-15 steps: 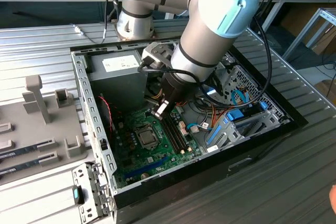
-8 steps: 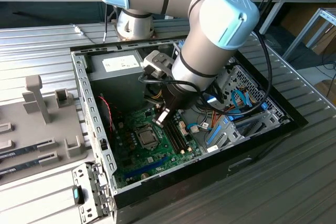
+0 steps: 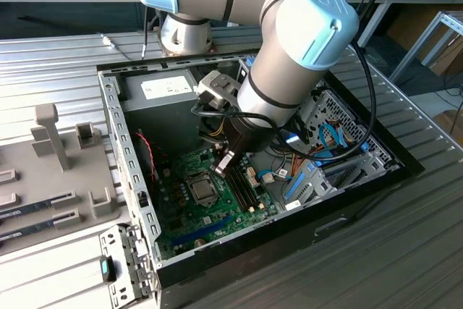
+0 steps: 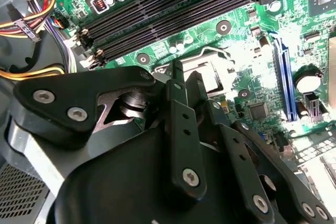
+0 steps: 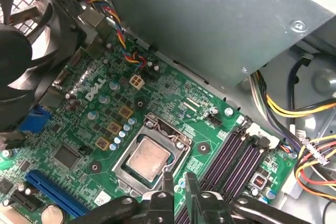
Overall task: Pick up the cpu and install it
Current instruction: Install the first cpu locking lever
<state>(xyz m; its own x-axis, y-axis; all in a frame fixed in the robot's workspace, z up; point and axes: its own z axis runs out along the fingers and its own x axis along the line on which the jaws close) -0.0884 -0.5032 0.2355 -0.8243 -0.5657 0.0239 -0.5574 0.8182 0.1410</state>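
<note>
The cpu (image 5: 149, 161), a small square chip with a dull silver top, lies flat in the metal-framed socket on the green motherboard (image 5: 79, 129). It also shows in the exterior view as the cpu (image 3: 202, 190), and under glare in the second wrist view as the cpu (image 4: 210, 74). My gripper (image 5: 178, 182) hangs just beside and above the socket, on the side of the memory slots. Its two black fingers (image 4: 176, 85) stand close together with nothing between them. In the exterior view the gripper (image 3: 223, 164) is inside the open computer case.
Black memory slots (image 5: 236, 161) run next to the socket. The grey power-supply box (image 5: 210, 19) and its coloured cables (image 5: 310, 150) stand close by. A black fan (image 5: 21, 51) sits at one side. A grey fixture tray (image 3: 51, 171) lies outside the case (image 3: 116, 128).
</note>
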